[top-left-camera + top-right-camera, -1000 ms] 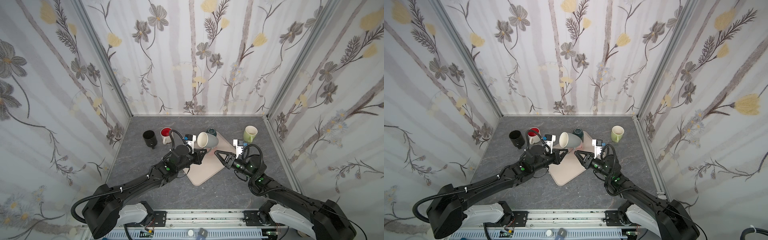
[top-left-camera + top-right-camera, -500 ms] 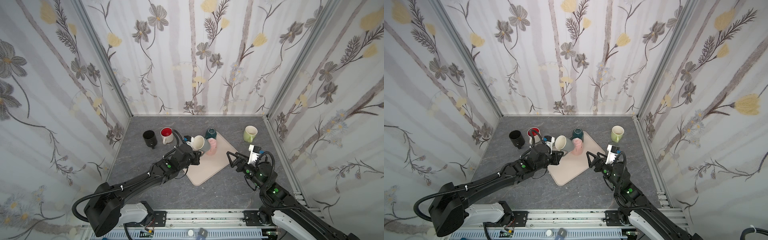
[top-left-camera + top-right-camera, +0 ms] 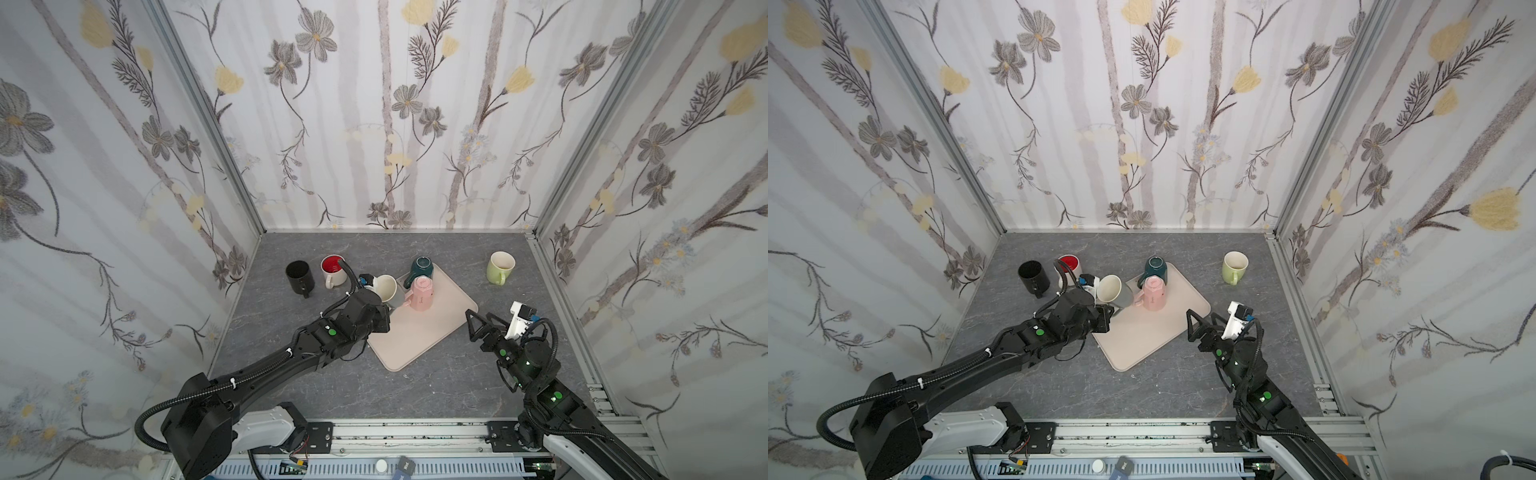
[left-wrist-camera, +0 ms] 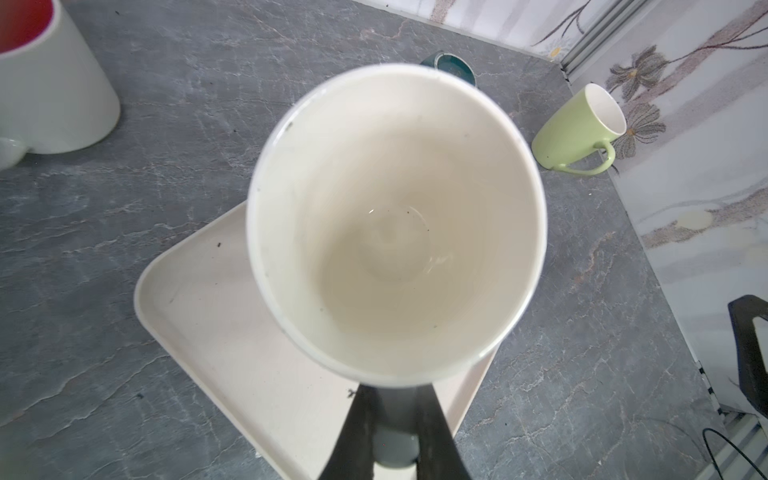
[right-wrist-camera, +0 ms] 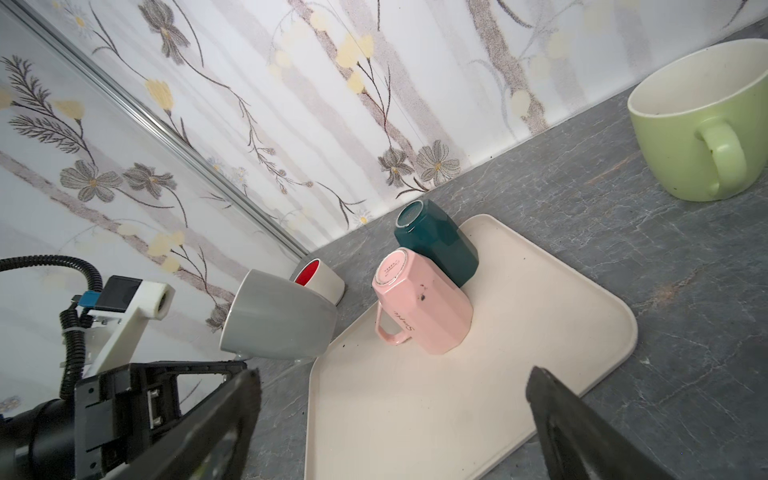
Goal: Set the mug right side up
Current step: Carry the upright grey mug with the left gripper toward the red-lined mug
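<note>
mug: grey mug [image 3: 388, 291] tilted at far-left edge of tray [image 3: 415, 345] | left gripper [image 4: 395, 440]: we pinch its handle | right gripper [image 3: 482, 322]: fingers spread, empty | handling: we judge it stiff, slick, breakable; handle is the best hold

Grey mug [image 3: 390, 291], cream inside, empty. Tipped on its side, mouth angled up-left in both top views. Off the table, over the tray [image 3: 415, 336] left corner, just beside upside-down pink mug [image 3: 422, 296].

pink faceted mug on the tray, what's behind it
A dark teal ceramic mug, upside down on the beige tray, stands just behind the pink mug. The pink mug covers its near side, so contact between them cannot be told.
</note>
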Controlling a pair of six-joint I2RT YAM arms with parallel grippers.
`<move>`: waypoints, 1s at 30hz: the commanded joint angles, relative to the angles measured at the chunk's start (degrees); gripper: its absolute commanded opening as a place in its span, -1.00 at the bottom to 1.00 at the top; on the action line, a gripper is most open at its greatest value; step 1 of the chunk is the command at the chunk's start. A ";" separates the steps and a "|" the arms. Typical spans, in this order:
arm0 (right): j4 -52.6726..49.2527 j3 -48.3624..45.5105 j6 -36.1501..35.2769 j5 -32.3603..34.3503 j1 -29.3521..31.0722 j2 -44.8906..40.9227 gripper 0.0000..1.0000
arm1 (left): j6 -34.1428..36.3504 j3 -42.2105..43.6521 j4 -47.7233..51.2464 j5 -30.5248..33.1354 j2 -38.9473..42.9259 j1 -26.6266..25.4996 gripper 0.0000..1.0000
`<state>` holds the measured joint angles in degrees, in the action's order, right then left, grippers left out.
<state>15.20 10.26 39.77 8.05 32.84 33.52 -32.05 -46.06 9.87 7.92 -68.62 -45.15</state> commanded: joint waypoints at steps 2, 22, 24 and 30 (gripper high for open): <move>0.10 -0.75 -1.27 -0.79 -0.60 -0.84 0.99 | 0.65 -0.64 3.64 4.69 2.09 0.80 -1.00; -3.44 -4.40 -2.57 -7.81 -1.88 -5.70 0.99 | -3.64 2.20 19.00 15.12 10.55 6.38 -1.00; -3.42 -4.71 -2.63 -7.70 -1.91 -5.84 0.99 | -3.17 2.72 18.90 15.12 11.13 7.87 -1.00; -2.60 -5.94 -2.76 -7.70 -2.41 -5.42 0.99 | -1.18 2.82 15.09 14.38 10.52 10.87 -1.00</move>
<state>10.59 4.80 37.41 0.40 30.65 27.75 -34.48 -43.35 30.13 20.32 -57.80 -34.83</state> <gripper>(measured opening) 0.995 0.136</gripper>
